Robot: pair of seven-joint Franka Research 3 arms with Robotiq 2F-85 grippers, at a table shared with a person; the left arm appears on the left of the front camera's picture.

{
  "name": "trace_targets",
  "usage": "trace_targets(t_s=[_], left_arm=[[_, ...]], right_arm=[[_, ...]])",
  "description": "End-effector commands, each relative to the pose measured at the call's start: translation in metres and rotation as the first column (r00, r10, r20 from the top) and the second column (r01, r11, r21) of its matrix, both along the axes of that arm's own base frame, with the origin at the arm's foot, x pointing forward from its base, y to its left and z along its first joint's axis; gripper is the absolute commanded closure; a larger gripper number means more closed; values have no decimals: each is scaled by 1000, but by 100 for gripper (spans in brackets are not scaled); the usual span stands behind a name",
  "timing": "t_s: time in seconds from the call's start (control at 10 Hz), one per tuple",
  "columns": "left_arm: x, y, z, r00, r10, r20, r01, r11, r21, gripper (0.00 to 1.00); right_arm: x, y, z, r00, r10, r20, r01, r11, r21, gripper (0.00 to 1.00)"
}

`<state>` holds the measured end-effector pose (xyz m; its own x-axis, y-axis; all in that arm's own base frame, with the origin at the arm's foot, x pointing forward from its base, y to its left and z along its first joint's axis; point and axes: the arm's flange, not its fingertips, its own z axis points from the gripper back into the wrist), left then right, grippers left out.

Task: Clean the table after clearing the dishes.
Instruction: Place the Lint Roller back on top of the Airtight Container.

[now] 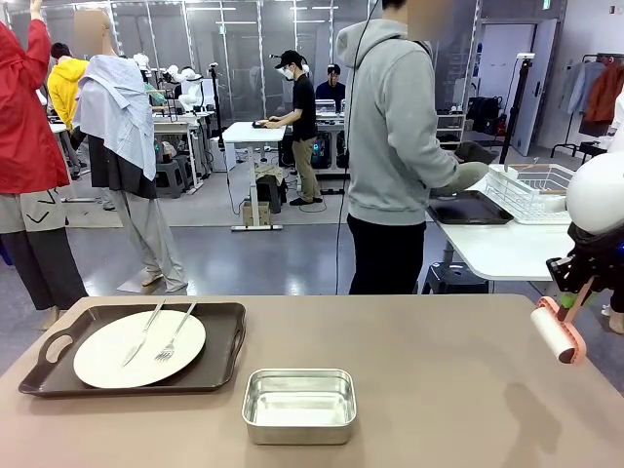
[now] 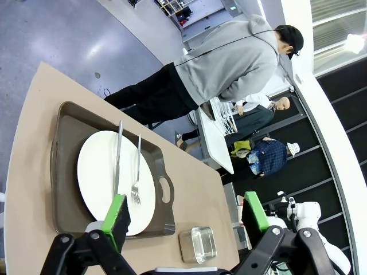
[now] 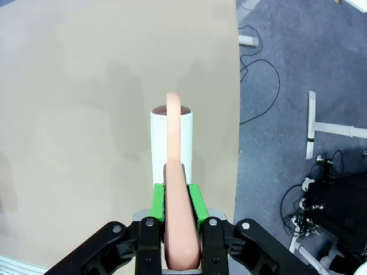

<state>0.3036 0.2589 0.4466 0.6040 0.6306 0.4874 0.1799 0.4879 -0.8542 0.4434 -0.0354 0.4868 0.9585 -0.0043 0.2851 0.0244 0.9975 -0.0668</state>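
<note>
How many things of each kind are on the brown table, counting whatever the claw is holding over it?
tray: 1
plate: 1
knife: 1
fork: 1
steel pan: 1
lint roller, gripped by the right claw: 1
Total: 6

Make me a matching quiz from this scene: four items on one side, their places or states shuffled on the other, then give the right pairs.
Column one:
1. round white plate
2. shiny rectangular steel pan
3. pink-handled lint roller with white roll
4. left gripper

Column two:
A. clamped in the shut right gripper
B. open, holding nothing
C. on the dark brown handled tray, under a silver knife and fork
D. empty, directly on the taupe-brown table

Pairs: 1-C, 2-D, 3-A, 4-B.
</note>
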Motion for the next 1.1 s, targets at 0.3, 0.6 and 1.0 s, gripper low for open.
trace_targets(t_s=[0.3,0.6,1.0], left_arm=[[0,3,2,1000,-2,27,2,1000,-7,0],[0,3,2,1000,-2,27,2,1000,-7,0],[0,3,2,1000,-2,27,2,1000,-7,0]], right_arm=[[-1,74,64,938,305,164,-270,941,-206,78],[-19,214,101,701,693,165,-599,699,-391,78],[-106,362,84,158,987,38,-921,161,-356,78]])
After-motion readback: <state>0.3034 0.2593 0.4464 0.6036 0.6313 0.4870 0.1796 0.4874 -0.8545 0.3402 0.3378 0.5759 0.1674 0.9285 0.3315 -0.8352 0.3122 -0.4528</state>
